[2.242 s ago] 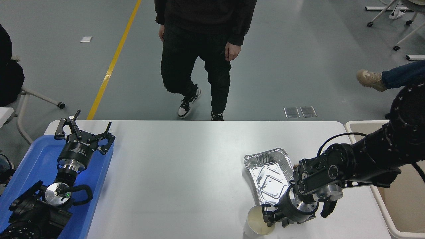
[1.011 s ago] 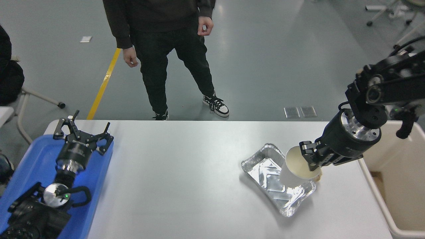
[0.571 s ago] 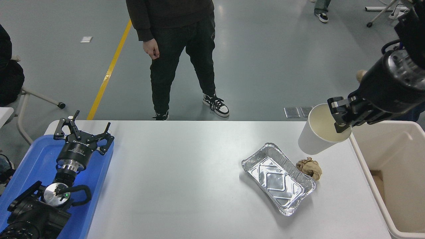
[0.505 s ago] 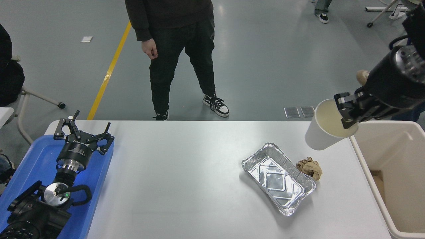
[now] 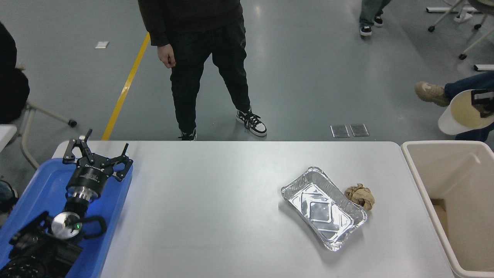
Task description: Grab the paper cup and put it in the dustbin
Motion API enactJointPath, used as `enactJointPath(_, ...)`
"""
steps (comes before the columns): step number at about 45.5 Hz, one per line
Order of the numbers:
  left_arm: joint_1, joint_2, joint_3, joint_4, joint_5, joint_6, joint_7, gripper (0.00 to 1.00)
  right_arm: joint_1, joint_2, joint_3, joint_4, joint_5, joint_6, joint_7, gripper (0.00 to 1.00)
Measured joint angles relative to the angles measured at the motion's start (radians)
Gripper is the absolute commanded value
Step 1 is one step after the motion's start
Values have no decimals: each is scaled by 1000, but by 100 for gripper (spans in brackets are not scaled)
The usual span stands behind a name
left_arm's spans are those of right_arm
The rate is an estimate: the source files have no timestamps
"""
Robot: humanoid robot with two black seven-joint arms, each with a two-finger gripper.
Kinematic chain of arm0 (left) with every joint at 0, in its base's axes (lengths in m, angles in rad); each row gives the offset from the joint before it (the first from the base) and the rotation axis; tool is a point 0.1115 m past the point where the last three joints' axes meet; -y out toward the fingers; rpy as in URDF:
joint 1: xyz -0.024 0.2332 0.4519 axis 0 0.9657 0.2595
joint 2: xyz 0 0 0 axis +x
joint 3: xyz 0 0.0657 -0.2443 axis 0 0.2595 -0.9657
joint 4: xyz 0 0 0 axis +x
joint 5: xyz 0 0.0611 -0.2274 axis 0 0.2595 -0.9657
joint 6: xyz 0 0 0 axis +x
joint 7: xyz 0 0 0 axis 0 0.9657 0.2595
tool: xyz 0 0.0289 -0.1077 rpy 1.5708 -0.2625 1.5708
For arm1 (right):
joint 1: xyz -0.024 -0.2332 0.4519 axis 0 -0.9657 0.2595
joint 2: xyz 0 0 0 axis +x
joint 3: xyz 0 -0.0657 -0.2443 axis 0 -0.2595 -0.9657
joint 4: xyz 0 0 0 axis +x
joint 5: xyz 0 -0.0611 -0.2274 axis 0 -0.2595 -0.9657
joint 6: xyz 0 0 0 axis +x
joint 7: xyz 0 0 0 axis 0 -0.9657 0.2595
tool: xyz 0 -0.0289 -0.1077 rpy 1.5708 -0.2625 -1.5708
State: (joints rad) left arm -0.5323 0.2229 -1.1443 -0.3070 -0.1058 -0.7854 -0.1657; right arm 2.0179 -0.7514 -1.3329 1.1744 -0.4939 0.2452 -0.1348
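The white paper cup (image 5: 461, 116) hangs in the air at the right edge, tilted with its cream inside facing me, above the far end of the beige dustbin (image 5: 415, 170). My right gripper (image 5: 482, 106) is shut on the cup's rim; only its black fingertips show at the picture's edge. The left gripper (image 5: 96, 148) stays parked at the lower left over the blue tray, fingers spread open with nothing in them.
A silver foil tray (image 5: 323, 207) lies on the white table (image 5: 216, 208) with a crumpled brown paper ball (image 5: 360, 195) beside it. A blue plastic tray (image 5: 42, 189) sits at the left. A person (image 5: 204, 58) stands at the far side; a seated person's shoe (image 5: 430, 92) shows near the cup.
My right gripper has carried the cup up and to the right, from beside the table's far right corner to above the dustbin, and most of the arm has left the picture.
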Motion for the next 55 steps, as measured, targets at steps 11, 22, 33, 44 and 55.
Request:
enactJointPath(11,-1,0,0,0,0,0,0,99,-446,-21,185,-243,62,-258,0,0)
enactJointPath(22,-1,0,0,0,0,0,0,99,-850,68,437,-518,197,-382,0,0)
enactJointPath(33,-2,0,0,0,0,0,0,99,-1076,171,668,-693,323,-420,-10,0)
enactJointPath(44,-2,0,0,0,0,0,0,99,-1197,249,766,-759,373,-454,-18,0)
enactJointPath(55,-2,0,0,0,0,0,0,99,-1239,280,795,-782,387,-472,-21,0)
